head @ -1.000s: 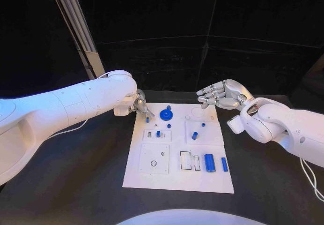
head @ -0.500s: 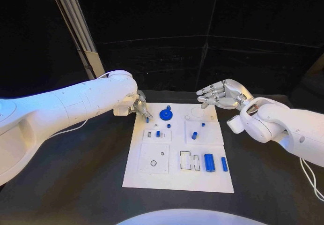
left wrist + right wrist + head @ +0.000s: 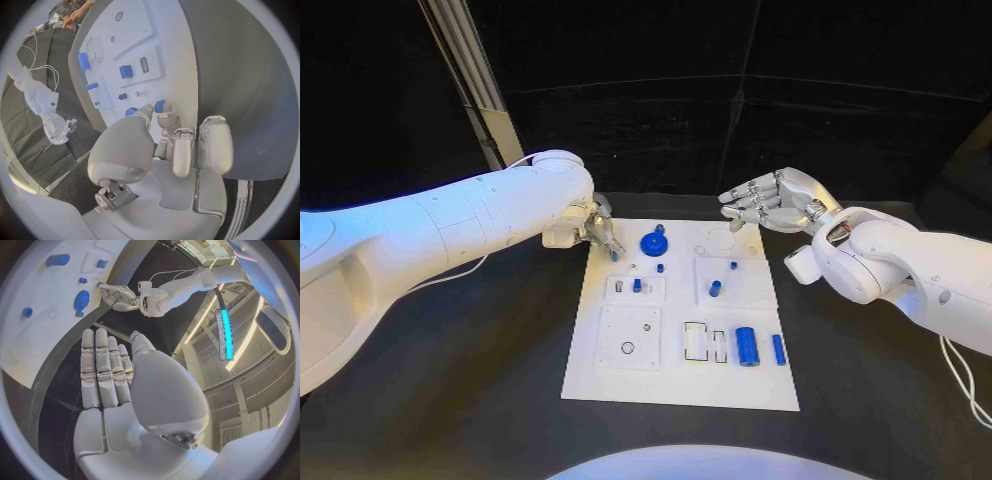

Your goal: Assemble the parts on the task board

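Peg (image 3: 615, 256) sat between the left hand (image 3: 593, 228) fingertips (image 3: 160, 118), not yet pinched, at the board's (image 3: 682, 385) far left corner, long axis roughly upright; right hand (image 3: 769, 201) hung beyond the far right corner, fingers loosely curled, empty; left hand nearer the sockets

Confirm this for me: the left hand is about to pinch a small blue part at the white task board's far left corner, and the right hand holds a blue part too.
Not quite. In the right wrist view the right hand holds nothing, fingers apart. The left hand is about to pinch a small blue part at the white task board.
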Tool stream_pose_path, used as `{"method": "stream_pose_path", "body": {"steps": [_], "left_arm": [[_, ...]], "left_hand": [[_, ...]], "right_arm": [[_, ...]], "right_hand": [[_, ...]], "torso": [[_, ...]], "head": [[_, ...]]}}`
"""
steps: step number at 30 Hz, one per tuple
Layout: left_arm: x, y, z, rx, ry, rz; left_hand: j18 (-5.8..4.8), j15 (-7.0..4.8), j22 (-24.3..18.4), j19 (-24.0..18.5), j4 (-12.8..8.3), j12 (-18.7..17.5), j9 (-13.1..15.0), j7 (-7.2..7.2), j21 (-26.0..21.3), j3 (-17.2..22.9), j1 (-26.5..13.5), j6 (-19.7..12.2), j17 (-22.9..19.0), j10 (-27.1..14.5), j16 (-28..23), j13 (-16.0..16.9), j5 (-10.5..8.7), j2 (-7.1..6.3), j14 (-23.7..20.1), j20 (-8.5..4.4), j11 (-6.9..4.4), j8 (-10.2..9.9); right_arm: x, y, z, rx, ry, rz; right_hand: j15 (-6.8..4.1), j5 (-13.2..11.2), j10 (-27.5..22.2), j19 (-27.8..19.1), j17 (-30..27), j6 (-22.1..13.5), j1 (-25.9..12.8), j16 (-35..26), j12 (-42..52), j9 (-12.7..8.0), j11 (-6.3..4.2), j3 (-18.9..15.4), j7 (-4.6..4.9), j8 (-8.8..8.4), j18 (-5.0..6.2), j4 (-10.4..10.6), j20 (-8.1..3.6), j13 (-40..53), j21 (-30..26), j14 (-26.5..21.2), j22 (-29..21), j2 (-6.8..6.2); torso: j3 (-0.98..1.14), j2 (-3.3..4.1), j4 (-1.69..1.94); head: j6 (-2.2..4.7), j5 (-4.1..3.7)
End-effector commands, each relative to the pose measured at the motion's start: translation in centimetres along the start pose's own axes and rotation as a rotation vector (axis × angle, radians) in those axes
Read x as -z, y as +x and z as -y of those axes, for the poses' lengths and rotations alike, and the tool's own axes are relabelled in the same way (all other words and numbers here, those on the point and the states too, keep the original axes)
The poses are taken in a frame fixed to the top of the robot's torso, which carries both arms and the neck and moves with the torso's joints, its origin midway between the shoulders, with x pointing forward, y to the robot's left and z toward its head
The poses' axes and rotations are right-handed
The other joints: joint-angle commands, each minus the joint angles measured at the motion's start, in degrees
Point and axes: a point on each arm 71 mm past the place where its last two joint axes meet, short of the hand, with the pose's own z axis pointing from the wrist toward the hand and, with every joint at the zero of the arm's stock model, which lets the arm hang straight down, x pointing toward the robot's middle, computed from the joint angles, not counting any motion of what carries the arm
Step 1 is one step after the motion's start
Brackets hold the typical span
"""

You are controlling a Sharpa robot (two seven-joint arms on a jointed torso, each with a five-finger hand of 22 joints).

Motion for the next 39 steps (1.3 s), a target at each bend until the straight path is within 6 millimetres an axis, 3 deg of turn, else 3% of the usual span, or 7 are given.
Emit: {"method": "stream_pose_path", "body": {"steps": [1,5,14,18,21,24,39], "left_arm": [[0.0,-0.1,0.2,0.004,0.016,0.008],[0.0,-0.2,0.2,0.017,0.025,0.024],[0.1,-0.3,0.4,0.041,0.062,0.031],[0.1,-0.3,0.4,0.053,0.076,0.023],[0.2,-0.2,0.2,0.068,0.088,0.028],[0.5,-0.2,-0.1,0.092,0.098,0.058],[3.2,2.5,-0.9,0.175,0.177,0.180]], "left_hand": [[-0.36,-0.36,-0.1,0.3,-0.4,0.1,-0.2,-0.20,-0.1,0.7,1.4,0.4,15.1,0.2,0.2,-0.2,0.04,0.71,6.1,-0.18,-0.23,0.3],[-0.32,-0.61,-0.3,0.3,-2.4,-0.1,-0.5,-0.44,-0.3,3.7,4.9,-0.1,15.1,0.0,0.2,-0.4,0.24,3.05,6.1,-0.40,-0.49,0.0],[-0.25,-0.68,-0.5,0.2,-4.8,-0.5,-1.1,-0.33,-0.6,9.7,7.8,-0.8,15.1,-0.3,0.2,-0.9,0.41,3.54,6.1,-0.56,-0.48,-0.1],[-0.30,-0.72,-0.4,0.2,-6.9,-0.9,-1.2,-0.22,-0.6,16.7,8.6,-1.2,15.1,-0.5,0.2,-1.3,0.58,2.08,6.1,-0.50,-0.23,0.3],[-0.32,-0.40,0.0,0.3,-8.0,-1.0,-0.9,-0.02,-0.4,25.6,5.5,-1.2,15.1,0.0,0.2,-1.6,0.34,-0.83,6.1,-0.38,0.13,1.5],[-0.44,-0.57,0.3,0.4,-9.1,-0.9,-0.6,-0.03,-0.2,29.2,3.9,-1.3,15.1,0.4,0.2,-1.6,0.30,-1.93,6.1,-0.21,-0.21,2.3],[-0.52,-0.75,1.2,0.7,-12.1,-0.4,0.1,-0.52,0.2,36.5,-0.5,-0.8,15.1,1.7,0.2,-1.2,0.17,-4.18,6.1,-0.62,-0.72,4.6]], "right_arm": [[-0.1,0.0,-0.2,-0.003,-0.012,-0.008],[-0.1,0.0,-0.2,-0.003,-0.012,-0.009],[-0.1,0.1,-0.1,-0.004,-0.009,-0.015],[-0.2,0.2,-0.1,-0.006,-0.007,-0.021],[-0.2,0.2,-0.1,-0.007,-0.005,-0.024],[-0.2,0.2,0.0,-0.007,-0.002,-0.025],[-0.3,0.0,0.3,-0.005,0.007,-0.024]], "right_hand": [[0.26,0.3,-0.5,0.2,-0.1,-0.5,0.1,-0.2,0.0,0.0,-0.05,-0.1,0.09,-0.31,0.64,-0.3,0.21,-0.1,-0.3,0.1,-0.1,0.45],[0.26,0.3,-0.5,0.2,-0.1,-0.5,0.1,-0.2,0.0,0.0,-0.05,-0.1,0.09,-0.31,0.64,-0.3,0.21,-0.1,-0.3,0.1,-0.1,0.45],[0.26,0.3,-0.5,0.2,-0.1,-0.5,0.1,-0.2,0.0,0.0,-0.05,-0.1,0.09,-0.31,0.64,-0.3,0.21,-0.1,-0.3,0.1,-0.1,0.46],[0.26,0.3,-0.5,0.3,-0.1,-0.5,0.2,-0.2,0.0,0.0,-0.04,0.0,0.11,-0.31,0.64,-0.4,0.21,-0.1,-0.4,0.1,-0.1,0.50],[0.28,0.3,-0.5,0.3,-0.1,-0.5,0.2,-0.3,-0.1,-0.1,-0.02,0.0,0.12,-0.32,0.63,-0.4,0.21,-0.1,-0.4,0.1,-0.1,0.49],[0.30,0.3,-0.6,0.3,-0.1,-0.6,0.2,-0.3,-0.1,-0.1,0.01,0.0,0.14,-0.32,0.62,-0.4,0.22,-0.1,-0.5,0.1,-0.2,0.48],[0.32,0.3,-0.6,0.3,-0.1,-0.6,0.1,-0.3,-0.1,-0.1,0.03,0.0,0.16,-0.33,0.61,-0.4,0.23,-0.1,-0.5,0.0,-0.2,0.47]], "torso": [[-0.01,0.01,0.08],[0.00,0.01,0.06],[0.01,0.01,0.07],[0.01,-0.02,0.14],[0.01,-0.07,0.18],[0.01,-0.11,0.22],[0.01,-0.21,0.41]], "head": [[-0.04,0.05],[-0.08,0.03],[-0.07,0.05],[-0.16,0.16],[-0.23,0.23],[-0.16,0.12],[-0.39,0.53]]}}
